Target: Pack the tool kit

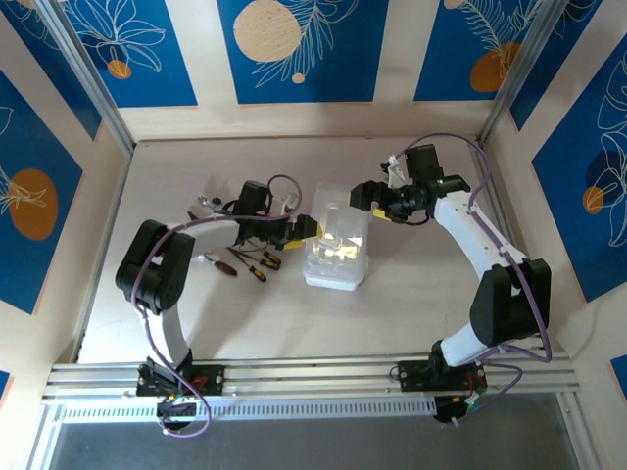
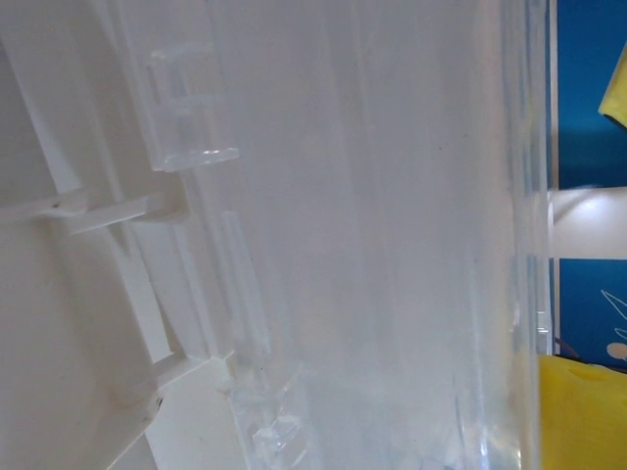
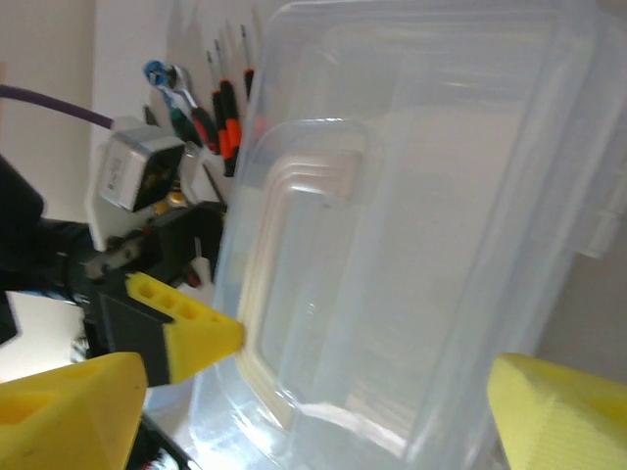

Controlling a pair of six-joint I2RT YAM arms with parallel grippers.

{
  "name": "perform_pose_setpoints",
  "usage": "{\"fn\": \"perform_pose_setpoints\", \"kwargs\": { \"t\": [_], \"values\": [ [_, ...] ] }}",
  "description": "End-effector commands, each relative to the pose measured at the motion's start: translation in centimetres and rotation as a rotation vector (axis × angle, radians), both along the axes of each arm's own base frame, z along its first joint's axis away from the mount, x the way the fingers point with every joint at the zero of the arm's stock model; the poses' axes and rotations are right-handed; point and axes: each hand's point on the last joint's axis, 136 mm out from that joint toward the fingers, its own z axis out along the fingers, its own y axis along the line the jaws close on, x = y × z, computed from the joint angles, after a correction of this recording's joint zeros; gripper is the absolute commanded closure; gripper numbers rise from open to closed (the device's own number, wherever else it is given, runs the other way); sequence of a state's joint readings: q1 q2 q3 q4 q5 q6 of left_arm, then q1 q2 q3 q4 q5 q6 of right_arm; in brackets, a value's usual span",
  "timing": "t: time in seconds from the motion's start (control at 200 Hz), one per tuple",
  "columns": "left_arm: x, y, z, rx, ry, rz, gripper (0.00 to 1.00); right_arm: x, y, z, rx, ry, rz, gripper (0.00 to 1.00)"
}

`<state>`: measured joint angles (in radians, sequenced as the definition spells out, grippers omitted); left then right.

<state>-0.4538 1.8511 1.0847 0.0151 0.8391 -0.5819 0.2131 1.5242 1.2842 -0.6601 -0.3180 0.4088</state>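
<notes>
A: Step in hand?
B: Opening the case, I'd judge. The clear tool kit case (image 1: 338, 262) sits mid-table (image 1: 431, 304) between the arms, with its lid (image 1: 342, 208) tipped up off the base. Pale yellow light glints off the lid.

A: Grippers?
B: The left gripper (image 1: 310, 228) is at the case's left edge. Its fingers are apart. The right gripper (image 1: 369, 196) is at the lid's far right corner, fingers spread wide with the lid between them, not pinching as far as I can see.

A: Tools?
B: Several screwdrivers (image 1: 250, 264) lie loose on the table left of the case, by the left forearm. More tools (image 1: 206, 204) lie farther back. Packing looks barely begun.

A: Next move?
B: Probably get the lid fully back and steady, then free one arm for the screwdrivers. The case is light, slick plastic and could skid.

A: View differences?
B: Top view gives the layout.
- **Right wrist:** one yellow finger (image 3: 186, 328) of the left gripper touches the lid's edge. A ratchet head (image 3: 162, 75) and red-and-black handles (image 3: 220, 117) are behind it.
- **Left wrist:** it sits tight against the clear wall, showing moulded clips (image 2: 191, 147) and a yellow pad (image 2: 588, 411) low right. Contact is unclear.
</notes>
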Motion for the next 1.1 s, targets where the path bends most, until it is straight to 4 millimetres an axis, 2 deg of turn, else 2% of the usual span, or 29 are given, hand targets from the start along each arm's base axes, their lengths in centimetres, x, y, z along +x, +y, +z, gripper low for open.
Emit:
{"fn": "perform_pose_setpoints", "kwargs": {
  "t": [0.0, 0.34, 0.53, 0.655, 0.77, 0.92, 1.096],
  "values": [
    [-0.1, 1.1, 1.3, 0.095, -0.057, 0.006, 0.0, -0.7, -1.1, -0.5, -0.128, 0.036, -0.004, 0.0],
    [1.1, 4.7, 5.4, 0.193, -0.131, 0.087, 0.0, -0.7, 0.4, -4.6, -0.274, 0.146, -0.025, 0.01],
    [1.3, 6.8, 4.7, 0.268, -0.127, 0.118, 0.0, -0.4, 2.6, -6.5, -0.304, 0.174, -0.021, 0.01],
    [1.1, 7.0, 4.0, 0.272, -0.116, 0.119, 0.0, -0.4, 3.4, -7.2, -0.292, 0.19, -0.015, 0.01],
    [0.9, 7.0, 3.5, 0.271, -0.107, 0.121, 0.0, -0.3, 3.2, -8.1, -0.31, 0.206, -0.018, 0.0],
    [0.9, 7.0, 3.3, 0.272, -0.104, 0.123, 0.0, -0.5, 2.4, -8.9, -0.338, 0.221, -0.018, 0.15],
    [1.0, 6.8, 3.2, 0.267, -0.103, 0.119, 0.0, -0.5, 2.2, -7.9, -0.309, 0.177, 0.018, 0.27]
  ]
}}
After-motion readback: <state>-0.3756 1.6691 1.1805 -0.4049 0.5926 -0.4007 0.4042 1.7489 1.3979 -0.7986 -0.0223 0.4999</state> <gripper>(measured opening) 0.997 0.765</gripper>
